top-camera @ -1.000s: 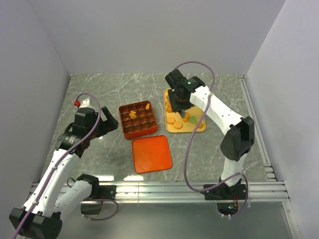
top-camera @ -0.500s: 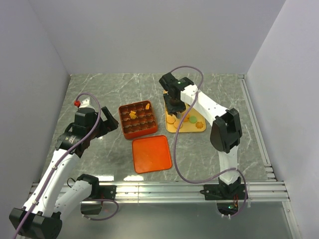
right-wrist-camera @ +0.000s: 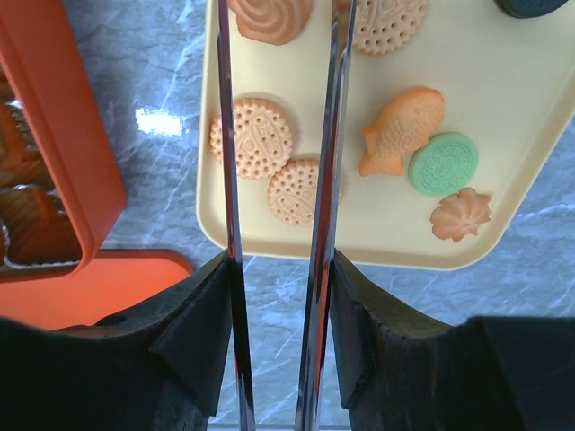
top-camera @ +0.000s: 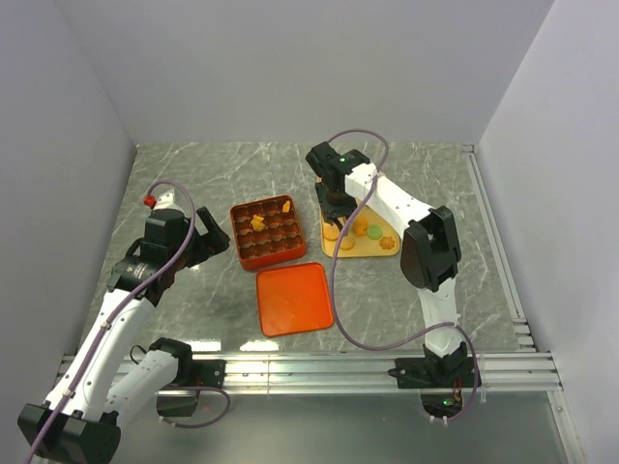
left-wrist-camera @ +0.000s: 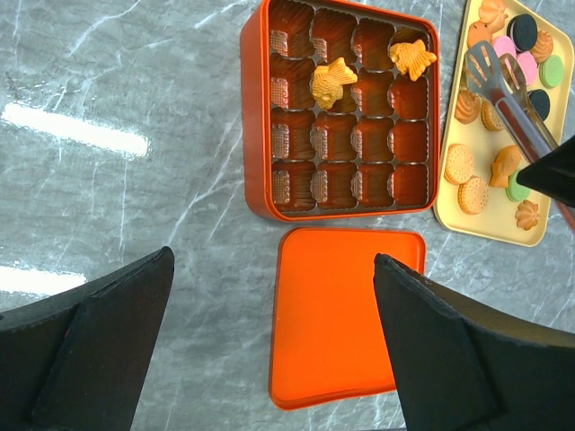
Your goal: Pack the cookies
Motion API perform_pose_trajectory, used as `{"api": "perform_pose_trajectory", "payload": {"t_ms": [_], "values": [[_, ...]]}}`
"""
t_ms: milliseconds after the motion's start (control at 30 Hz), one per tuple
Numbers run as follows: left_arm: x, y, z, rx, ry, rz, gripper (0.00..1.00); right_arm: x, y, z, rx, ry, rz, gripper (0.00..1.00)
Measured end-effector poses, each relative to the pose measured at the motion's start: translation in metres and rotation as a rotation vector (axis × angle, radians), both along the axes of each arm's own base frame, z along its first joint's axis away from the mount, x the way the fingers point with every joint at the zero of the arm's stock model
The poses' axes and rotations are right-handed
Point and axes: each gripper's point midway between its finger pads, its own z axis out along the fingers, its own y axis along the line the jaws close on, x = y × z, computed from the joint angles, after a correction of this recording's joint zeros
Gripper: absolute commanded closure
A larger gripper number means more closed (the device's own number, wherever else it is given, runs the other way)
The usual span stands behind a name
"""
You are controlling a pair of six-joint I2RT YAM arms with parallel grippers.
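Observation:
Cookies (top-camera: 360, 232), mostly tan with pink, green and black ones, lie on a yellow tray (top-camera: 366, 251). My right gripper (top-camera: 334, 205) is shut on metal tongs (right-wrist-camera: 229, 180), whose blades stand apart over the tray's round tan cookies (right-wrist-camera: 252, 139); their tips are out of the wrist view. The left wrist view shows the tongs (left-wrist-camera: 512, 94) above the cookies (left-wrist-camera: 460, 163). Two fish-shaped cookies (left-wrist-camera: 332, 81) lie in the orange-red gridded box (top-camera: 268, 253). My left gripper (top-camera: 215, 242) is open and empty, left of the box.
The flat orange-red lid (top-camera: 293, 298) lies on the table in front of the box, also below my left gripper (left-wrist-camera: 274, 260) in its wrist view. The box wall (right-wrist-camera: 63, 135) stands just left of the tray (right-wrist-camera: 386, 238). Grey walls close in the table.
My right arm has moved down and slightly left, bringing the tongs over the tray's left side. The left arm has not moved.

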Motion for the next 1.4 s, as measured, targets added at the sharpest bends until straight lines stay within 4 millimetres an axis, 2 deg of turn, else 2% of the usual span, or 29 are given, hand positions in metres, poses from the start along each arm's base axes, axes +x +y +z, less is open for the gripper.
{"api": "perform_pose_trajectory", "payload": {"t_ms": [233, 533, 667, 833, 1133, 1400], "values": [[0.000, 0.000, 0.000, 0.000, 0.001, 0.000, 0.01, 0.002, -0.002, -0.011, -0.011, 0.024, -0.007, 0.51], [0.000, 0.000, 0.000, 0.000, 0.001, 0.000, 0.01, -0.003, -0.003, -0.016, -0.007, 0.046, -0.008, 0.71], [0.000, 0.000, 0.000, 0.000, 0.001, 0.000, 0.01, -0.008, -0.005, -0.016, -0.008, 0.059, -0.009, 0.73], [0.000, 0.000, 0.000, 0.000, 0.002, 0.000, 0.01, -0.011, -0.007, 0.000, 0.007, 0.040, -0.015, 0.74], [0.000, 0.000, 0.000, 0.000, 0.002, 0.000, 0.01, 0.000, -0.005, 0.052, 0.072, -0.054, -0.040, 0.76], [0.000, 0.000, 0.000, 0.000, 0.002, 0.000, 0.01, -0.012, 0.004, 0.078, 0.151, -0.060, -0.033, 0.77]]}}
